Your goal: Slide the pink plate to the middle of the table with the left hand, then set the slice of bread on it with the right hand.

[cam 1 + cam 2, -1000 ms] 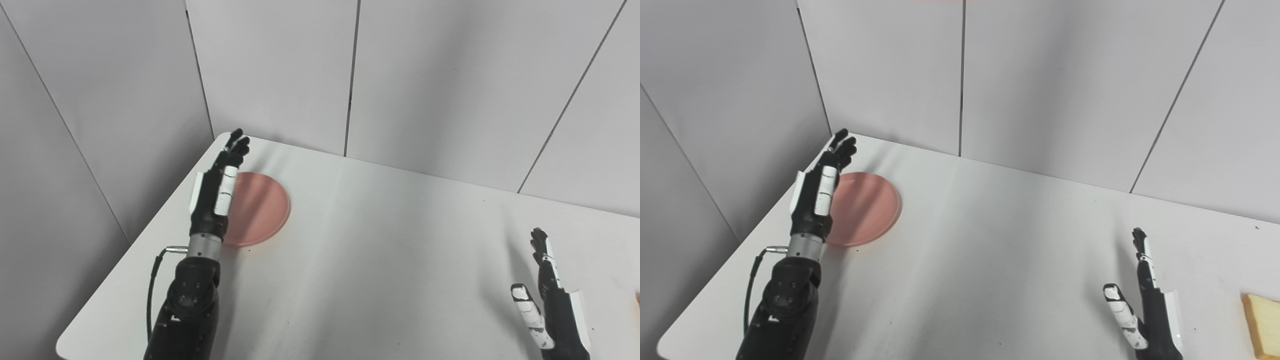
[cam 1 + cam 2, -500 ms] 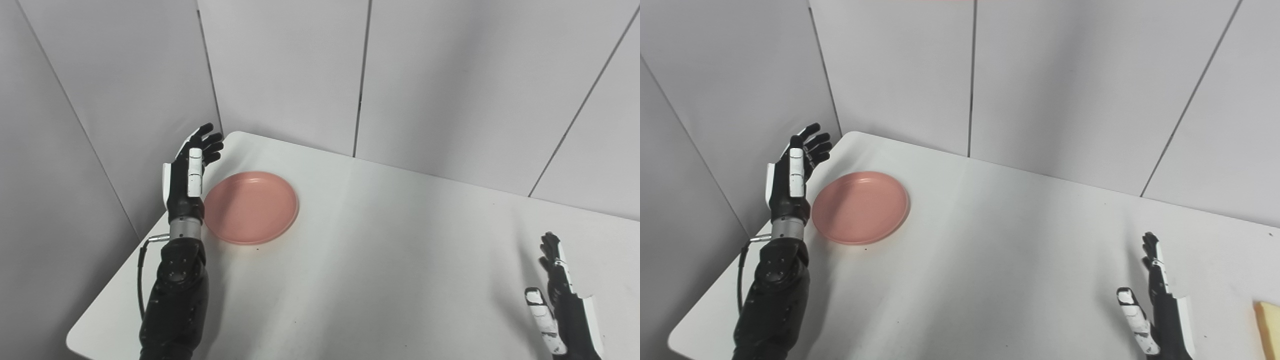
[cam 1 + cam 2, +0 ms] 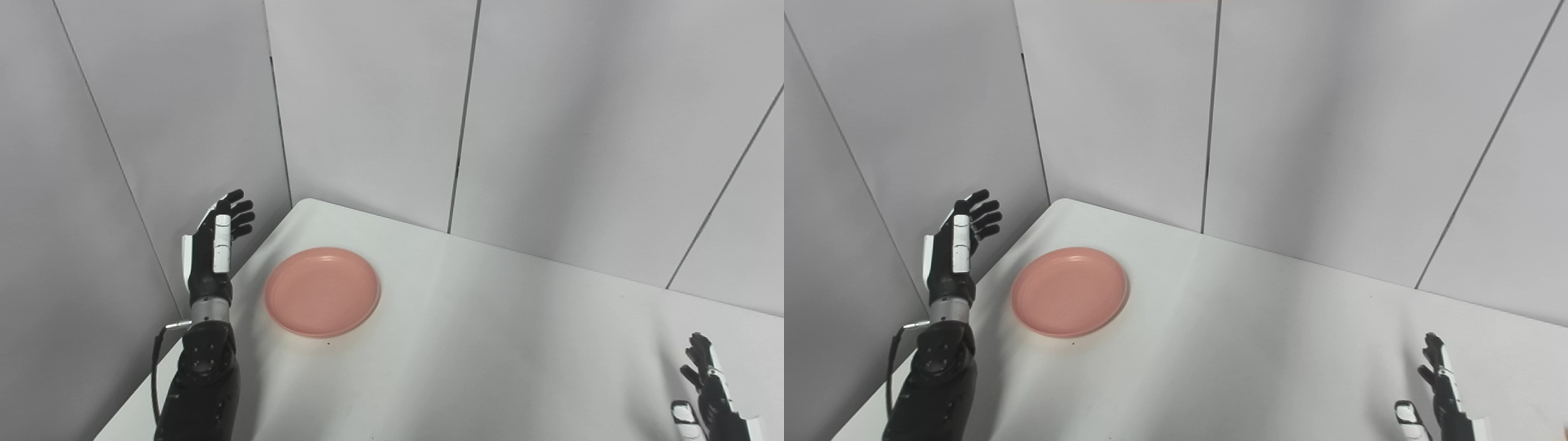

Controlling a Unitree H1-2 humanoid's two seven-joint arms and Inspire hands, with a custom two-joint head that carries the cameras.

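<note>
Pink plate (image 3: 322,291) sits near the counter's (image 3: 490,343) far-left corner, untouched. Left hand (image 3: 211,254) hangs released beside it; right hand (image 3: 1442,401) waits, fingers spread. Sliding step's up, so it probably needs rim contact, then a push toward centre.

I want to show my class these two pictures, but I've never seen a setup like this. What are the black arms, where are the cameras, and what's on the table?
The arms belong to a humanoid robot; each ends in a hand with fingers. Both pictures come from two cameras side by side on its head, so they show one scene from slightly different spots. The left hand is raised beside the table's left edge, fingers apart, holding nothing. The right hand is low at the bottom right, also open and empty. On the white table lies one pink plate, empty, near the far left corner. Neither hand touches it. Grey wall panels stand behind.
</note>
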